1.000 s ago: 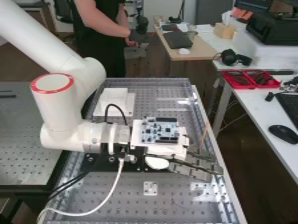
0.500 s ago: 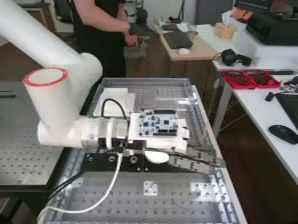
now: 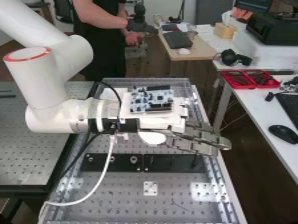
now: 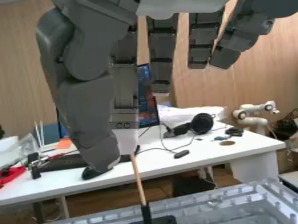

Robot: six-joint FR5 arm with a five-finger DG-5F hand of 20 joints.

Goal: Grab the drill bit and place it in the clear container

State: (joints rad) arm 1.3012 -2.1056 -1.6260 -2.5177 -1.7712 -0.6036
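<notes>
"Are we gripping anything?"
"No, our hand (image 3: 194, 138) is open, fingers nearly straight; the drill bit (image 4: 138, 180) stands upright near its thumb (image 4: 90, 127)."
"What could go wrong?"
"If we close misaligned, we might topple it."

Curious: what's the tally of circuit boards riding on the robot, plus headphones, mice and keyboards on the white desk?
Circuit board: 1
Headphones: 1 pair
Mouse: 1
Keyboard: 1
Total: 4
</notes>
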